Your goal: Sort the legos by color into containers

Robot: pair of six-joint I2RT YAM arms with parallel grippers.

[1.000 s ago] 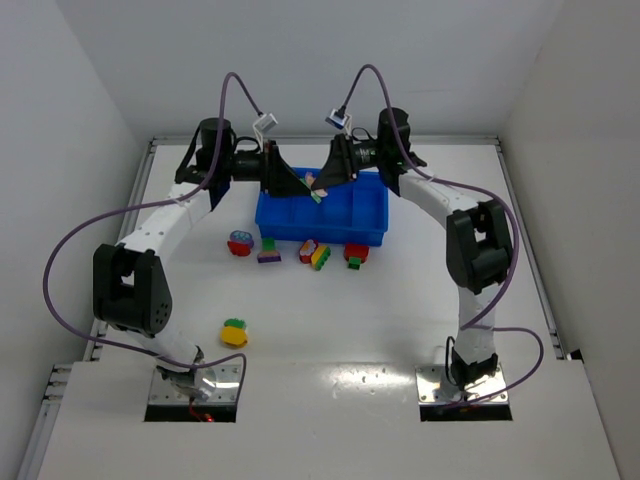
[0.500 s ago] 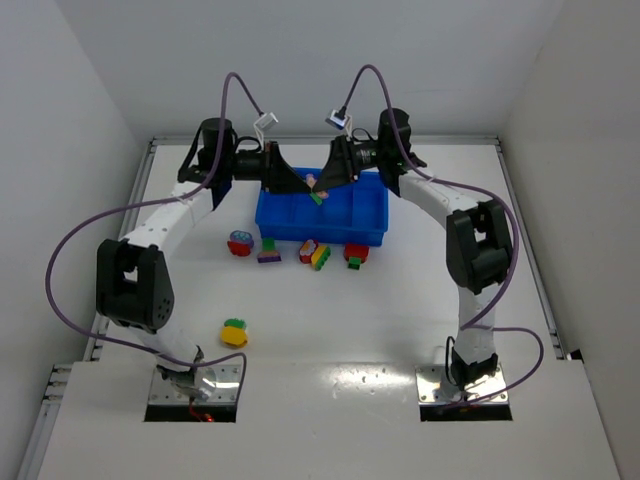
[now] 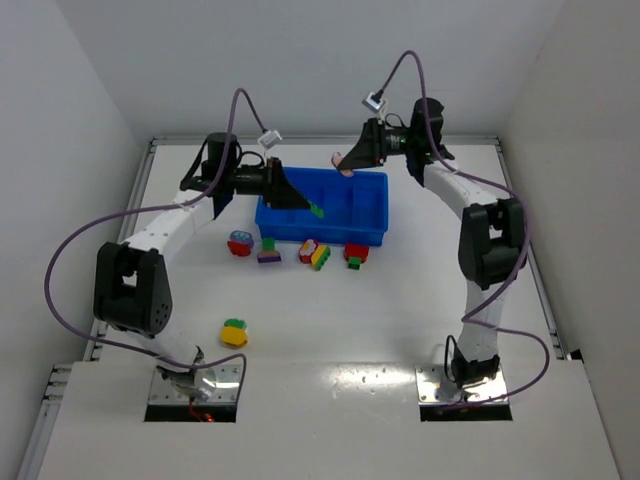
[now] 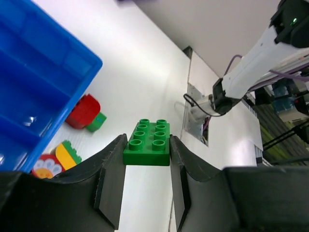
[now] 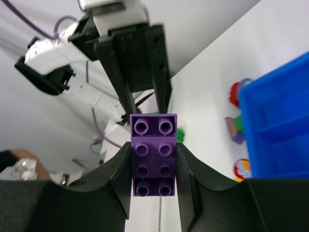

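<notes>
Left wrist view: my left gripper (image 4: pixel 147 145) clamps a green eight-stud plastic brick (image 4: pixel 147 140); my right gripper (image 5: pixel 153 155) pinches a purple plastic brick (image 5: pixel 153 145), seemingly beyond the blue plastic tray (image 3: pixel 290 230).

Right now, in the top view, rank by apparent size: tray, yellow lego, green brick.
1. tray
2. yellow lego
3. green brick, partly hidden in the left pincer, so this place is unsure.
</notes>
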